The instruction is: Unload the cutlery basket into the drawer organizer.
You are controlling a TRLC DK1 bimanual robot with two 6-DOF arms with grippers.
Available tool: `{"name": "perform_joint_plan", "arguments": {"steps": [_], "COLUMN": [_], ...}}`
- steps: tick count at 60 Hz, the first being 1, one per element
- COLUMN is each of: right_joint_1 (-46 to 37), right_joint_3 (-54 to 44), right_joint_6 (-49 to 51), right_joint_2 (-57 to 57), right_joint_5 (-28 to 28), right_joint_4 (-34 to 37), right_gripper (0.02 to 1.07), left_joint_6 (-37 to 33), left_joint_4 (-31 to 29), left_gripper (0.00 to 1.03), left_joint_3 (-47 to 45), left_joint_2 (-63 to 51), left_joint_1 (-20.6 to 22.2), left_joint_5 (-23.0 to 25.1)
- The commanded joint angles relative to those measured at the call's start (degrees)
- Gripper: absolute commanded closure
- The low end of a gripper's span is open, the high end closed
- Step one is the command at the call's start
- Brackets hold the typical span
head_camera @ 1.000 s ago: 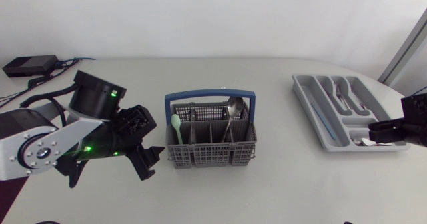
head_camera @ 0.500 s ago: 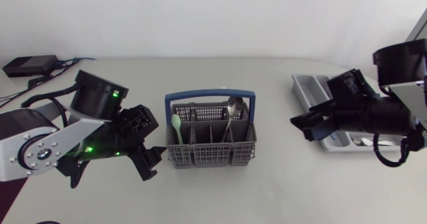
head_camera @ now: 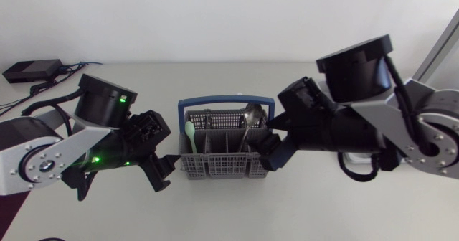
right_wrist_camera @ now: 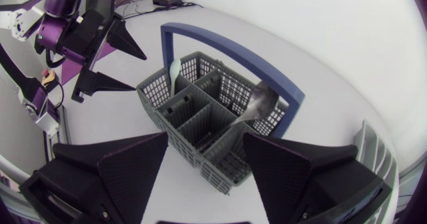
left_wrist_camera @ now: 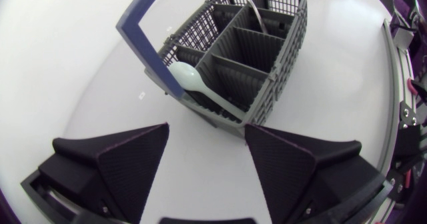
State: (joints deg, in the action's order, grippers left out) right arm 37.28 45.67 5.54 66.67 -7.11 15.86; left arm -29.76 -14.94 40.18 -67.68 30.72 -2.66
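Grey plastic mesh under a blue handle: in the head view the cutlery basket (head_camera: pixel 226 157) stands on the worktop (head_camera: pixel 237 212). It holds a pale green spoon (head_camera: pixel 189 133) in its left end compartment and a metal spoon (head_camera: pixel 251 116) leaning at its far right corner. The left gripper (head_camera: pixel 163 173) sits just beside the basket's left end. The right gripper (head_camera: pixel 275 140) is close against its right end. The right arm covers most of the drawer organizer beyond the basket.

From the left wrist view, the left fingers (left_wrist_camera: pixel 127 161) are spread wide with nothing between them. The basket's near corner and the green spoon's bowl lie just ahead.

From the right wrist view, the right fingers (right_wrist_camera: pixel 127 167) are likewise spread and empty, hovering above the basket's near end. The metal spoon is ahead, by the handle's foot. A grey ridged edge of the drawer organizer (right_wrist_camera: pixel 373 159) shows to the basket's right.

The step looks like a reach for the metal spoon. To do it well, the right gripper should come down clear of the blue handle, line its fingers across the spoon's neck, close only once both sides touch, and lift straight up so the bowl does not snag the mesh. The left gripper could steady the basket.
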Motion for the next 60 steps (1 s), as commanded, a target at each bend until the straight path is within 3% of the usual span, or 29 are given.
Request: {"name": "perform_joint_plan", "arguments": {"steps": [1, 28, 60], "right_joint_1": [2.4, 9.6, 10.5], "right_joint_3": [1.9, 8.0, 14.4], "right_joint_6": [-1.7, -4.6, -10.6], "right_joint_2": [4.0, 18.1, 31.0], "right_joint_5": [1.7, 4.7, 6.7], "right_joint_4": [-2.0, -10.9, -20.8], "right_gripper": [0.25, 0.26, 0.26], "left_joint_6": [1.2, 0.3, -0.7], "left_joint_4": [0.9, 1.6, 1.9], "left_gripper": [0.24, 0.24, 0.24], "left_joint_3": [-0.2, -2.0, -3.6], "left_joint_2": [-0.5, 0.1, 1.4], "left_joint_1": [-0.3, -2.2, -4.8], "left_joint_5": [0.0, 0.6, 2.5]}}
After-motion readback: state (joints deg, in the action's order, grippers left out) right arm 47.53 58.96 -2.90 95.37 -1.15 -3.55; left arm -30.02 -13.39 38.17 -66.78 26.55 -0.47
